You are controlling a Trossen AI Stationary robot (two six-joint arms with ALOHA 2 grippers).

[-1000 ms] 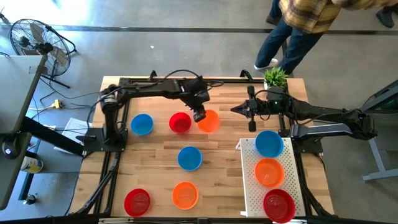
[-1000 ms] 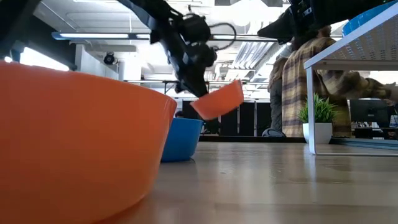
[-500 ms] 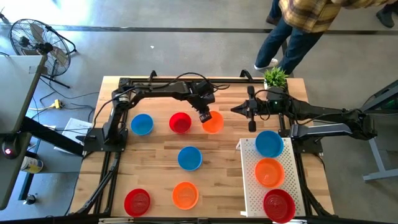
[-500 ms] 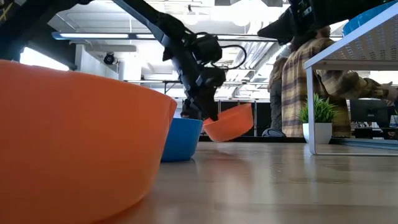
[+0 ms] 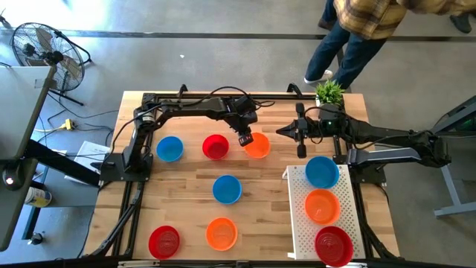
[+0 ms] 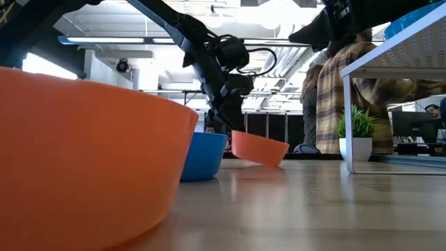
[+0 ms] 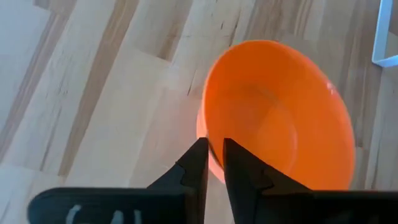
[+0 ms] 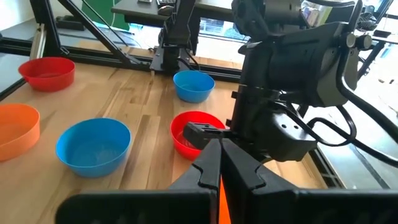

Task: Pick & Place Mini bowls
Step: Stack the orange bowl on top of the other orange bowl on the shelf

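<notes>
**Orange bowl down at the back row, left claw letting go**

Left to right across the wooden table (image 5: 186, 186): blue bowl (image 5: 169, 148), red bowl (image 5: 216, 146), then the orange mini bowl (image 5: 257, 145) resting on the boards, slightly tilted in the low view. Left gripper (image 5: 243, 138) sits at its near rim; fingers barely parted, rim between them, no firm hold evident. Right gripper (image 5: 288, 131) waits just beyond, pinched shut on nothing. White perforated tray (image 5: 297, 216) far right carries three bowls.

Handling, judged: thin glossy plastic, light, stiff, slippery; likely to skid or tip. Pinch the rim wall, one finger inside.
</notes>
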